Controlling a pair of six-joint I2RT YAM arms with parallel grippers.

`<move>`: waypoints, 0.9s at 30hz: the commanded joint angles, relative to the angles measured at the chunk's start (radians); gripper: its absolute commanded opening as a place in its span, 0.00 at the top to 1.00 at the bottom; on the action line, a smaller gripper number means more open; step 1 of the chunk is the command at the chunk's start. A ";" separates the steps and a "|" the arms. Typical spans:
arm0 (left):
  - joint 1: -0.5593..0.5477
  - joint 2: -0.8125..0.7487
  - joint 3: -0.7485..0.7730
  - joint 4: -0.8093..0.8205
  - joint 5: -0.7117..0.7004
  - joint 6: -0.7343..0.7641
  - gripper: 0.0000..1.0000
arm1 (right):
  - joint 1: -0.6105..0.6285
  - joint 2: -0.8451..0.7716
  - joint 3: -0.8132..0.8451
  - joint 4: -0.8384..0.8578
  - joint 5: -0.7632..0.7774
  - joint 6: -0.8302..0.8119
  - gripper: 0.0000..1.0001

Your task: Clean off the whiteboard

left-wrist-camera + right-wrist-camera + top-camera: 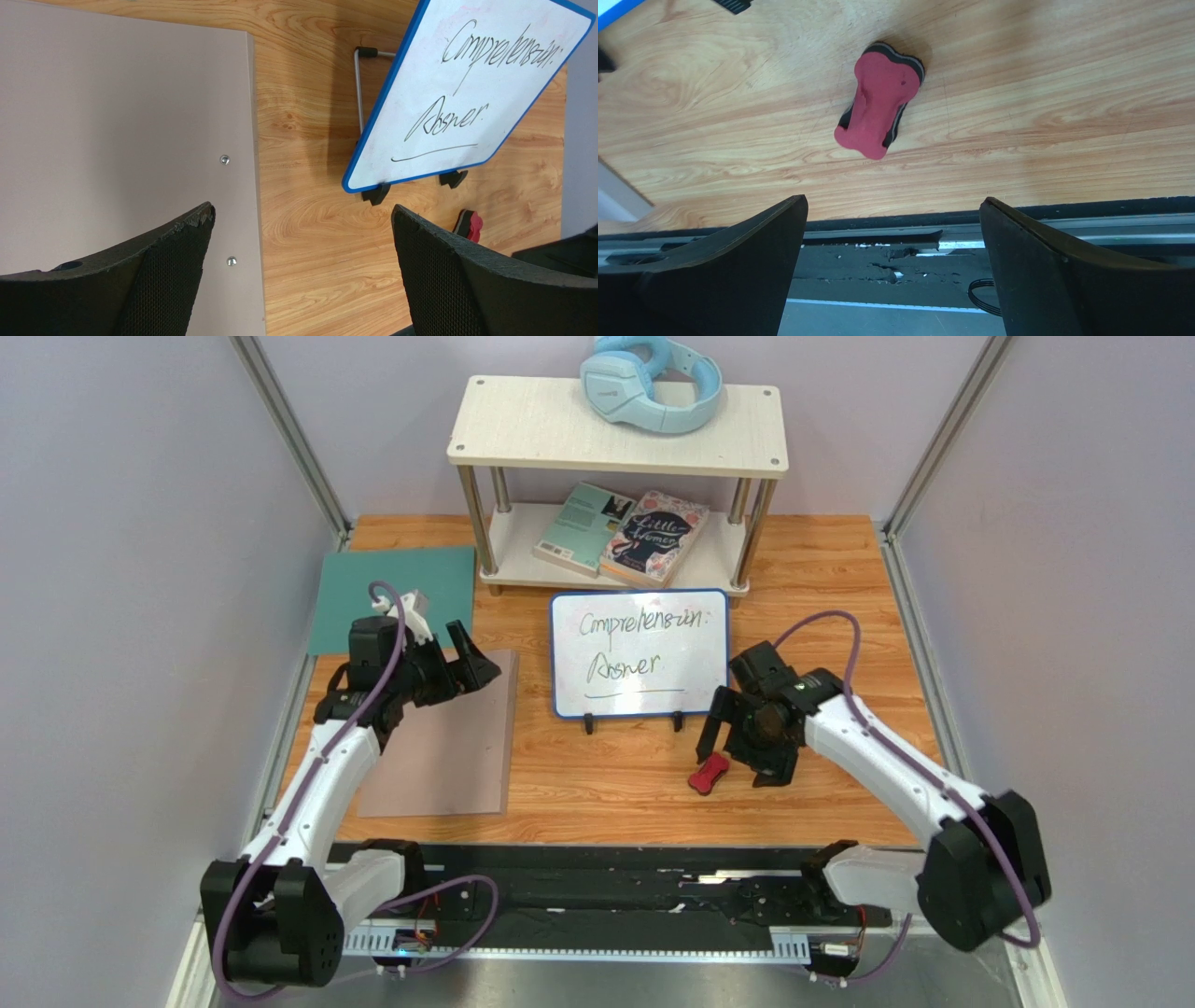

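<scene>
The whiteboard [640, 653] stands on little black feet at the table's middle, blue-framed, with black handwriting and a green underline; it also shows in the left wrist view [463, 91]. A red eraser with a black base [707, 774] lies on the wood in front of the board's right end, and shows in the right wrist view [880, 100] and in the left wrist view [469, 225]. My right gripper [745, 753] is open and empty, hovering just right of the eraser. My left gripper [474, 661] is open and empty, left of the board, over the grey-brown mat's edge.
A grey-brown mat [449, 756] lies at the left with a teal mat [372, 595] behind it. A two-tier shelf [617, 441] stands at the back, with blue headphones [652, 381] on top and two books [624, 532] below. A black rail [603, 889] runs along the near edge.
</scene>
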 commanded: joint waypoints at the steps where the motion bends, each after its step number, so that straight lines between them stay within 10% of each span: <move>1: 0.001 0.028 0.042 -0.030 0.001 0.002 0.01 | 0.040 0.123 0.068 0.021 0.051 0.060 0.07; 17: -0.001 0.038 0.023 0.008 0.063 -0.007 0.01 | 0.043 0.360 0.120 0.176 0.003 0.109 0.32; 20: 0.001 0.042 0.025 0.008 0.067 -0.007 0.01 | 0.043 0.369 0.103 0.184 0.009 0.114 0.62; 27: -0.001 0.044 0.022 0.010 0.067 -0.007 0.01 | 0.040 0.378 0.077 0.205 -0.002 0.112 0.58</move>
